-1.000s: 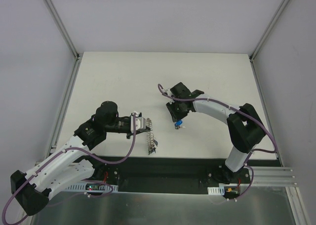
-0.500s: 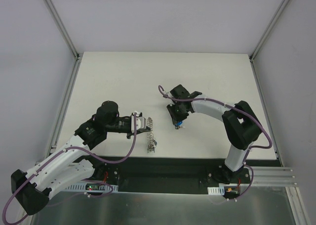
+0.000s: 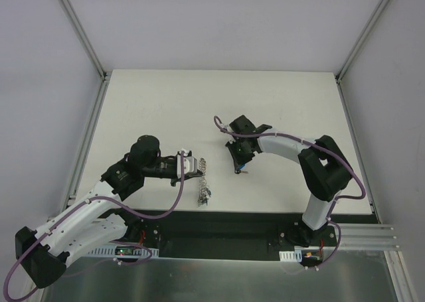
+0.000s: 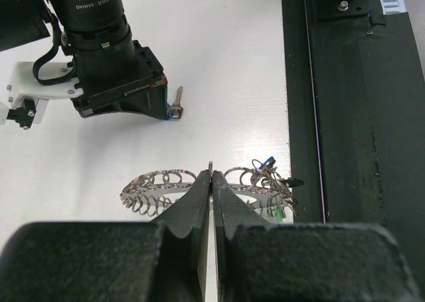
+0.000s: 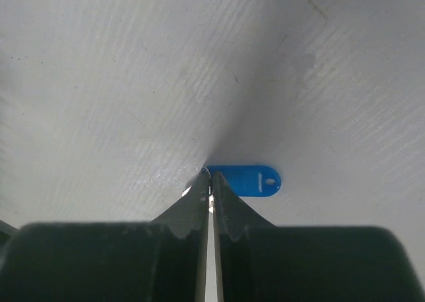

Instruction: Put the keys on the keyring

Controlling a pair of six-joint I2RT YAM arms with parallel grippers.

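Silvery and coiled-looking, the keyring (image 4: 166, 182) was held up above the white table (image 3: 166, 103), near its front edge and ahead of the left arm. The left gripper (image 4: 211, 176) had its jaws shut on the near rim of the ring, about midway along it. That hold looked meant to steady the floppy loop so a key could be threaded on. A small cluster of keys (image 4: 272, 182) with blue and green tags sat at the ring's front end, apparently already on it.

Well apart from the ring, towards the middle of the table, the right gripper (image 5: 211, 179) pointed straight down at a loose key with a blue tag (image 5: 249, 180). Its jaws were drawn together with the tips touching the tag's left end. Whether they pinched a sliver of the key or merely rested against it could not be told. From the left wrist camera, the key's silver blade stuck out just beside that gripper. The grip, if there was one, was probably for lifting the key and carrying it to the ring.

Small white print ran around a black barrel (image 4: 89, 10) on the right arm, too fine to read. The blue tag bore a faint raised mark, also unreadable.
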